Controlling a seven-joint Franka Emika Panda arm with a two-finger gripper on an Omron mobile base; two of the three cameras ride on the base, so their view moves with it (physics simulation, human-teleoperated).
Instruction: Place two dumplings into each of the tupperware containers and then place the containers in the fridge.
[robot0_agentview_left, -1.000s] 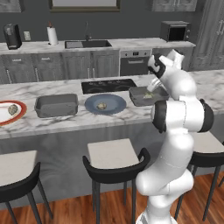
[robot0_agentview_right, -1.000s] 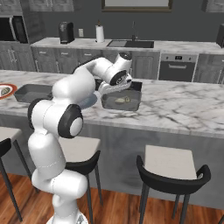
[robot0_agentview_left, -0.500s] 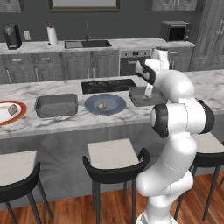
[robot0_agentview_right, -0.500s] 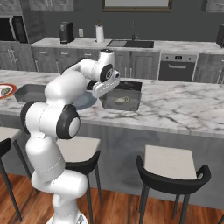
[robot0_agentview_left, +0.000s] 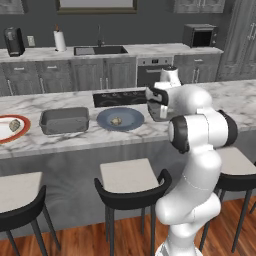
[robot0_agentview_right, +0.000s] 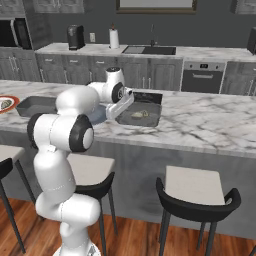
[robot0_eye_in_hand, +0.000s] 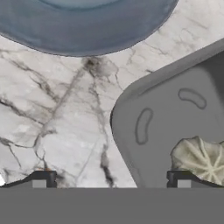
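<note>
Hovering w/ jaws spread wide and nothing held, the gripper sits over the counter between the blue-grey plate and the near tupperware container, which has two dumplings in it; the second container sits empty-looking left of the plate. Next pick looks like the filled container: come down with fingers straddling its wall, close gently so it doesn't skid on the counter. Another dumpling waits on the red-rimmed plate far left, fridge step is well off
</note>
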